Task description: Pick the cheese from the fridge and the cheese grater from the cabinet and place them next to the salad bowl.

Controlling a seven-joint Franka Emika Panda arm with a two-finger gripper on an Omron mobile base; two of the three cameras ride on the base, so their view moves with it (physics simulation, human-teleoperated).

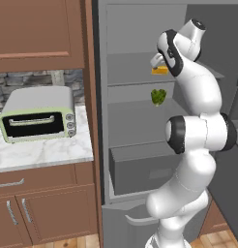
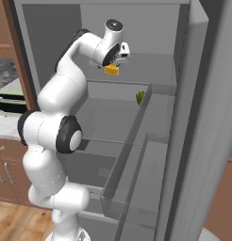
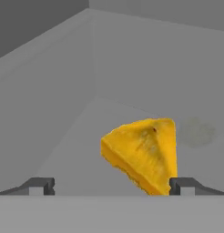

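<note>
Open fridge (image 1: 140,160) — cheese (image 3: 143,154) on upper shelf, gripper (image 3: 111,185) spread apart around it

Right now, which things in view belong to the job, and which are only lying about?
Belong to the job:
- cheese, between the open gripper fingertips
- fridge, open, the cheese on its upper shelf

Only lying about:
- green vegetable on a lower shelf
- toaster oven on the marble counter
</note>
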